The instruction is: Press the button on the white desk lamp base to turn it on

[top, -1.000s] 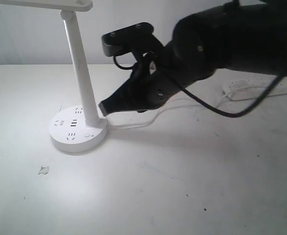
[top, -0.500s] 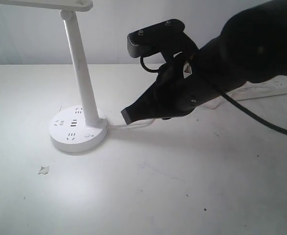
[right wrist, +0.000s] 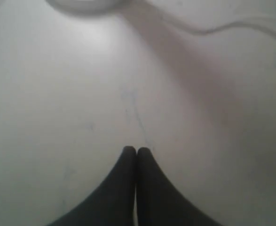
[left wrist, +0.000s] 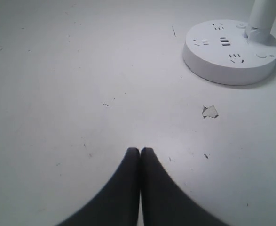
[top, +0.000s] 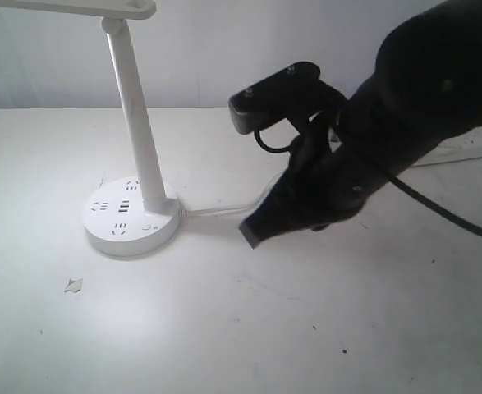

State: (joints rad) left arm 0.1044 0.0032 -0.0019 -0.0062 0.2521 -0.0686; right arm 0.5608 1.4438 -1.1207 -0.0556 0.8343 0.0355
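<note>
The white desk lamp base [top: 131,218] sits at the left of the table, its tapered stem [top: 138,123] rising from it. The button [top: 147,227] shows as a tiny ring near the base's front right rim, with nothing touching it. My right gripper [top: 253,232] is shut and empty, its tip well above the table about a hand-width right of the base. The left wrist view shows the base [left wrist: 229,47] and button [left wrist: 261,55] far ahead of my left gripper [left wrist: 140,150], which is shut and empty. My left gripper is not in the exterior view.
The thin white cord [top: 224,211] runs from the base under the right arm. A long white power strip [top: 479,146] lies at the back right. A small scrap [top: 74,285] lies in front of the base. The lamp head [top: 76,6] overhangs the upper left.
My right gripper has drawn back to the right, from beside the lamp stem to about a hand-width away from the base. The lamp has not moved.
</note>
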